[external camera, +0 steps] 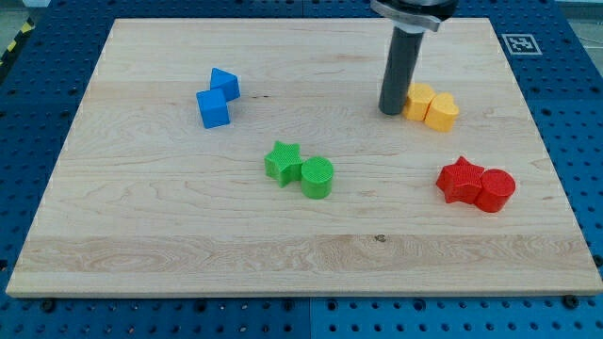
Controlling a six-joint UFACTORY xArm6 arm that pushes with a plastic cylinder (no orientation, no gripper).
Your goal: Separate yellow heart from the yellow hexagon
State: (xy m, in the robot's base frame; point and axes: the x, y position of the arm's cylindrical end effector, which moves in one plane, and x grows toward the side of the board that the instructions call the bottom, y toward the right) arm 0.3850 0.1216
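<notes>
Two yellow blocks sit touching at the view's upper right. The left one (419, 100) and the right one (443, 111) are both yellow; I cannot tell for sure which is the heart and which the hexagon. My tip (390, 111) is the lower end of the dark rod and stands on the board just left of the left yellow block, touching it or nearly so.
Two blue blocks (217, 98) sit touching at the upper left. A green star (282, 161) touches a green cylinder (317, 177) in the middle. A red star (460, 179) touches a red cylinder (496, 189) at the right. The wooden board (170, 245) ends near the red blocks.
</notes>
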